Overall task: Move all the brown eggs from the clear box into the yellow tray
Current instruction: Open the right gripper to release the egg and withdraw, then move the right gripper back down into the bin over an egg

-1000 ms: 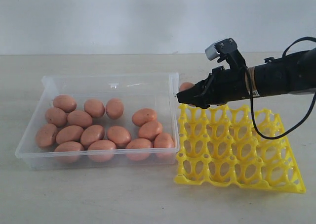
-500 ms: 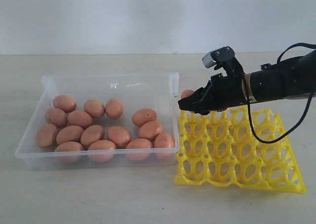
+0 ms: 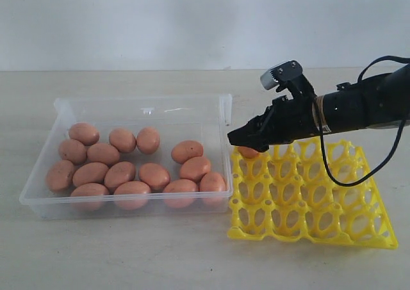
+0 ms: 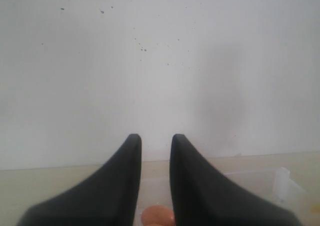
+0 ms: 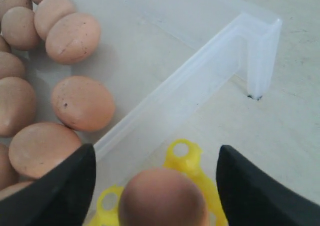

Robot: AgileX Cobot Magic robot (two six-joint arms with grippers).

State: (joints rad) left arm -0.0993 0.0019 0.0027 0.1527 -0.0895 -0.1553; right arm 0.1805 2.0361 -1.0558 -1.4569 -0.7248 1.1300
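The right tool (image 3: 236, 139) stands wide open around one brown egg (image 5: 162, 198), gripping nothing, with the egg in the corner cup of the yellow tray (image 3: 333, 240) beside the clear box (image 3: 128, 102), so a slanted withdrawal could clip it and roll it onto the tabletop (image 3: 160, 258).

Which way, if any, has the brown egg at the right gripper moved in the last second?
Yes: the brown egg went down, from above the yellow tray into its far corner cup beside the clear box.
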